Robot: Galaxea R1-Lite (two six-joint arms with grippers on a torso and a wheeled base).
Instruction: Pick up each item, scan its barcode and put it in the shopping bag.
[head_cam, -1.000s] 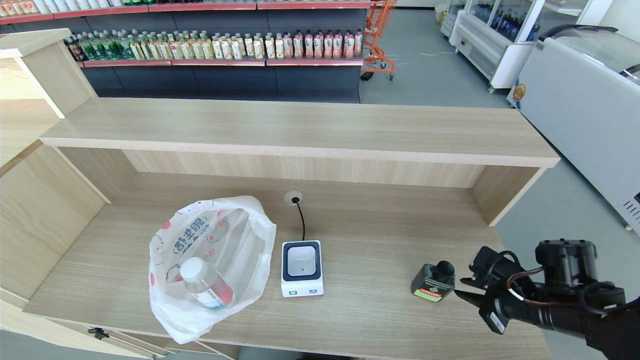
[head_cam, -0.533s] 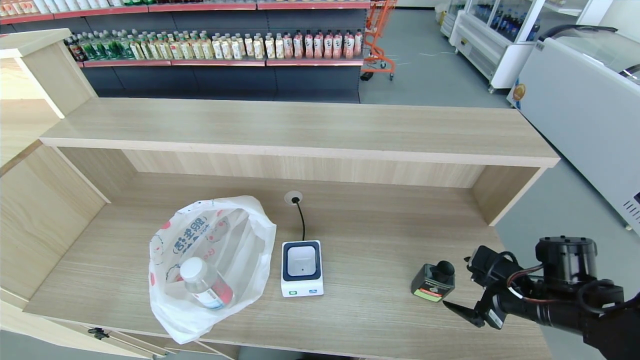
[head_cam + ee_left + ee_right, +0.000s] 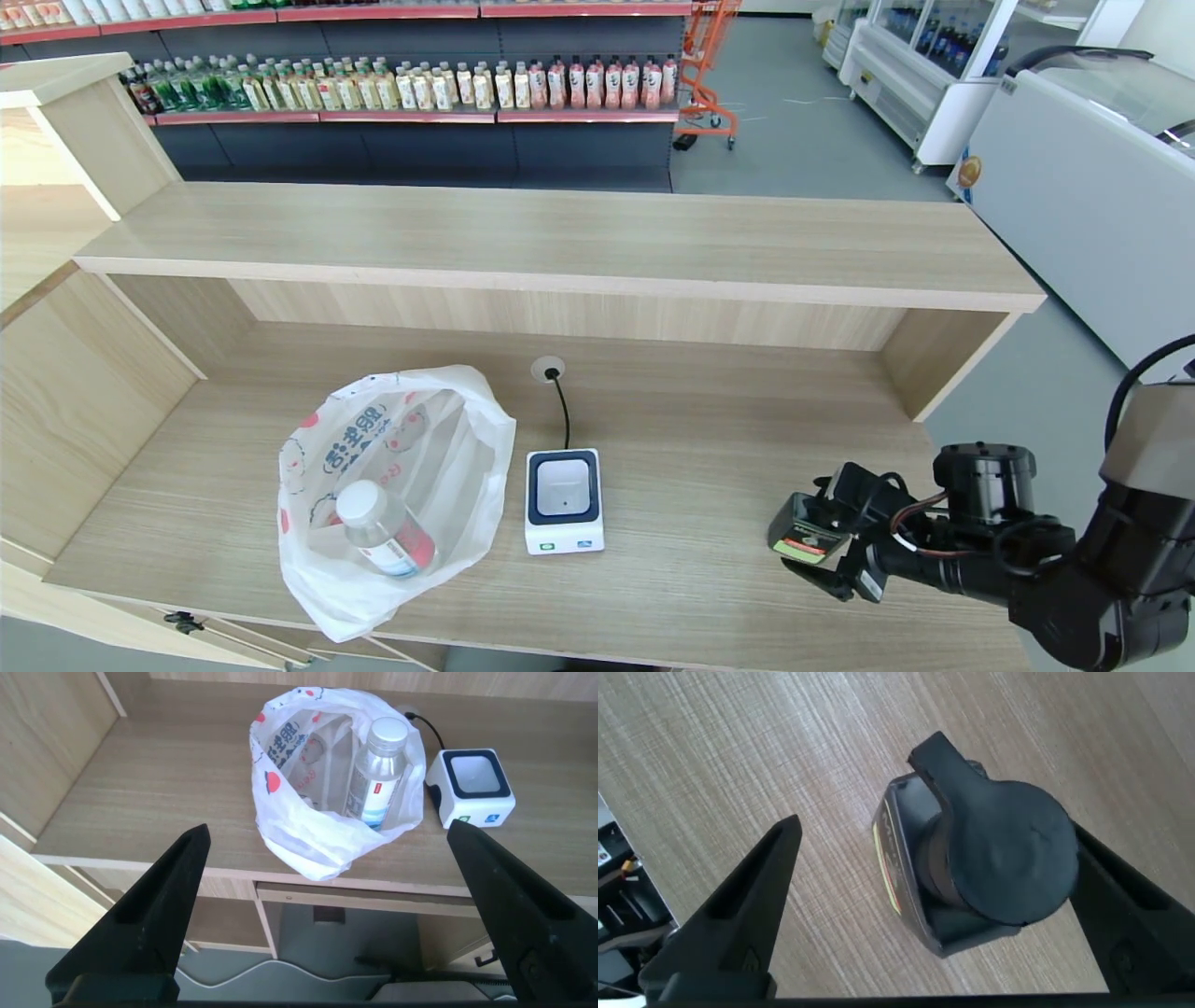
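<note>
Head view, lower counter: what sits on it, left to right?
shopping bag → barcode scanner → black-capped item

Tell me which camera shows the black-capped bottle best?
Right wrist view: the bottle is close up, inside the open right claw. Head view: small, partly behind that claw. Left wrist view faces the shopping bag.

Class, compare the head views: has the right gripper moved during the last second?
Yes. The right gripper has shifted left, toward the scanner, and now straddles the black-capped bottle, which stayed put.
</note>
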